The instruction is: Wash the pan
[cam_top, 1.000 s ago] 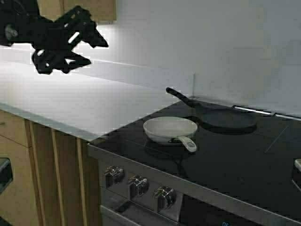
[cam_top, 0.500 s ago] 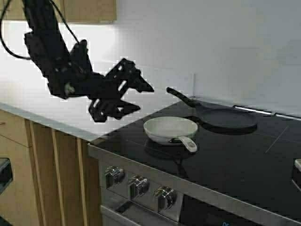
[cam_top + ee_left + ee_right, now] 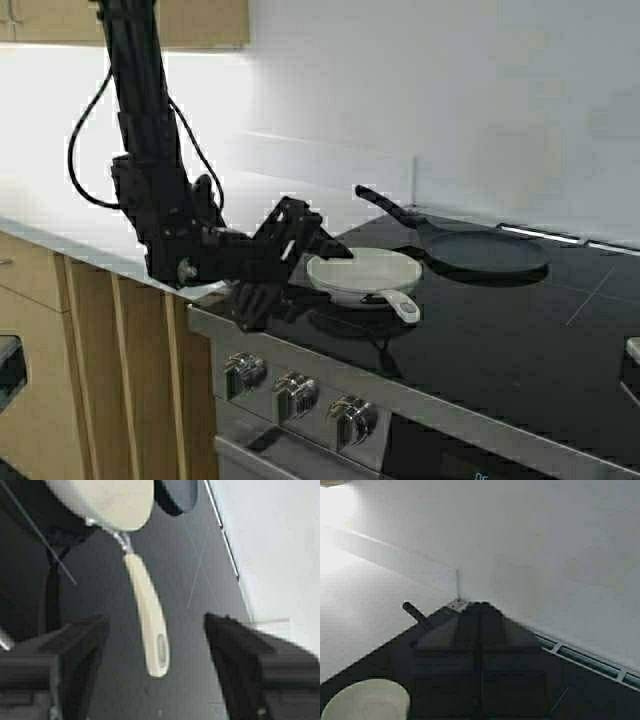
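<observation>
Two pans sit on the black stovetop (image 3: 480,340), and it's the small cream pan (image 3: 362,273) we care about, near the front left corner, its short handle (image 3: 396,303) pointing toward the front edge. The big black pan (image 3: 470,250) lies just behind it, toward the wall.

Left gripper (image 3: 300,262) is low at the stove's left edge, right beside the pan's rim. From the left wrist view the claw (image 3: 155,680) is spread wide with nothing in it, and the handle (image 3: 149,630) is still ahead of the two fingers (image 3: 75,655), touching neither.

Now the risks, as I read them. That handle is short and smooth; close too near the tip and it could squirt out, or the pan could droop and swing once lifted. Come in at a slant and one finger may knock the handle first, spinning the pan on the slick glass toward the black pan. Drop too far and the fingertips scrape the stovetop.

Right gripper (image 3: 480,670) hangs above the stove facing the wall, fingers pressed together, holding nothing.
</observation>
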{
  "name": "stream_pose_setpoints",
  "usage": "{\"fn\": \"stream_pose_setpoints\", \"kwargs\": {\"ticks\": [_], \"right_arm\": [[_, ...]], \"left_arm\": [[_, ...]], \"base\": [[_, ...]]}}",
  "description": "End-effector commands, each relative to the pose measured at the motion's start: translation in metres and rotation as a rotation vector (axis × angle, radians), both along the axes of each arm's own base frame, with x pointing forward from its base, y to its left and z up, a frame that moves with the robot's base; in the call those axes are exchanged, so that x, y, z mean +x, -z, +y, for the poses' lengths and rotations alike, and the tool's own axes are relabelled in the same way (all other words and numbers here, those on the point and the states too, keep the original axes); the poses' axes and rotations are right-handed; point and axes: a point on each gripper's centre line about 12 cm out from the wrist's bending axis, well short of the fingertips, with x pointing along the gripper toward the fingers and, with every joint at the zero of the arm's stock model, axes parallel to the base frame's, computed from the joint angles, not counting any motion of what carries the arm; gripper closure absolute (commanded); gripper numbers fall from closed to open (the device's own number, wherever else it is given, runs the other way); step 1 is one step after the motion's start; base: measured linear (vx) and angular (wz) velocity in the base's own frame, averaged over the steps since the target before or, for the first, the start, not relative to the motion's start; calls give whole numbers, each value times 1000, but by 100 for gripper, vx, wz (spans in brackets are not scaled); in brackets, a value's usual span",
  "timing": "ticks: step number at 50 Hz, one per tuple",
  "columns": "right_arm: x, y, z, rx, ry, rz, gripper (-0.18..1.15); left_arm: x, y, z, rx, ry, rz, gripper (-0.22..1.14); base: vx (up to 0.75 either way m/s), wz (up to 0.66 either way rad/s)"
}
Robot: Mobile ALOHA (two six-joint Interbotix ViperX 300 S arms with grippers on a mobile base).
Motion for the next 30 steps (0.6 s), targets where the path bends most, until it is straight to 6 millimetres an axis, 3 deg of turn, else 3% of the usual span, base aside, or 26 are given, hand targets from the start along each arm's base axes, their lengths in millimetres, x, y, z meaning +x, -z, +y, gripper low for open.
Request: {"fn": "stream_pose_setpoints", "kwargs": {"ticks": [1, 30], "right_arm": [[2, -3, 0, 5, -1, -6, 90], [3, -2, 0, 5, 1, -2, 90]], "left_arm": [[7, -3, -16, -73, 15, -25, -2], [28, 30, -55, -262, 23, 50, -2]], "base": [[0, 0], [0, 0]]}}
